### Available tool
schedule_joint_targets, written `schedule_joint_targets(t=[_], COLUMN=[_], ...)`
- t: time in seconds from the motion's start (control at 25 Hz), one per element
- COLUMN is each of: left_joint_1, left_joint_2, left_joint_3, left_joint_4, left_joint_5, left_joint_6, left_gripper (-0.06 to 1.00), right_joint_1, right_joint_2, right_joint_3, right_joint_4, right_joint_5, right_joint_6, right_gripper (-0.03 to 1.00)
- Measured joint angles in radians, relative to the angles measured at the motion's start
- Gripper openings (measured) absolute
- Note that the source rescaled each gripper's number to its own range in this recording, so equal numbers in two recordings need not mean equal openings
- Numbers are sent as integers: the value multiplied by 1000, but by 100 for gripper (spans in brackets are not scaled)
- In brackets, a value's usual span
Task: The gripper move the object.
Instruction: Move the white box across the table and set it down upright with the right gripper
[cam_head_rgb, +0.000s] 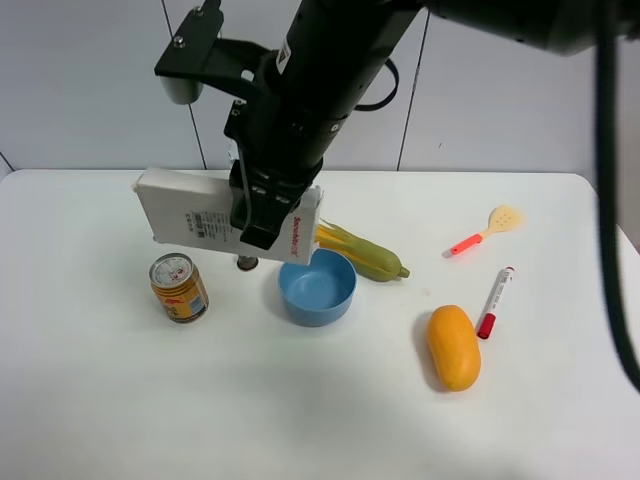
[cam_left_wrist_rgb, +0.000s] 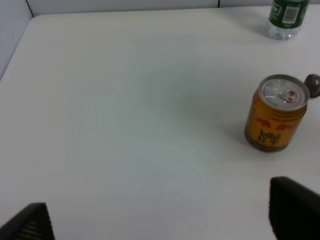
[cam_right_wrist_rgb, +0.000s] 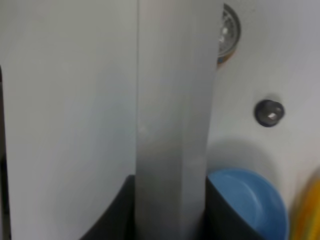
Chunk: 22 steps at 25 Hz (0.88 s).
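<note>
Object (cam_head_rgb: 195, 215) aloft | right gripper (cam_head_rgb: 262, 222) fingers pinching it mid-length | I should lower it level, clear of bowl (cam_head_rgb: 318, 288) and can (cam_head_rgb: 178, 287) | left gripper (cam_left_wrist_rgb: 161, 212) fingers spread

White tabletop with a bunch of small stuff on it

Plain white table (cam_head_rgb: 100, 400). Toward the left of the high view there's an upright yellow-orange drink can (cam_head_rgb: 178, 287), with a tiny dark round cap-looking thing (cam_head_rgb: 246, 263) just beside it. A blue bowl (cam_head_rgb: 300, 305) sits mid-table and a corn cob (cam_head_rgb: 370, 258) lies right behind it. Over on the right: an orange mango-ish fruit (cam_head_rgb: 453, 347), a red-capped white marker (cam_head_rgb: 495, 301) near it, and a little yellow spatula with a red handle (cam_head_rgb: 484, 231) further back. The left wrist view also catches a green-labelled bottle (cam_left_wrist_rgb: 286, 17) beyond the can.
</note>
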Motion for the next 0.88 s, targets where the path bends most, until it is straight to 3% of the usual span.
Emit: schedule_joint_targets(t=[0.48,0.6,0.88], left_joint_1=[0,0,0], left_joint_2=[0,0,0], left_joint_3=[0,0,0], left_joint_4=[0,0,0], left_joint_5=[0,0,0], left_joint_6=[0,0,0], left_gripper=[100,100,100], right_joint_1=[0,5,30], right_joint_2=[204,221,222], right_joint_3=[0,0,0], right_joint_4=[53,69,65], right_joint_5=[-152,-126,-23], right_joint_6=[37,20,-170], right_gripper=[0,0,0])
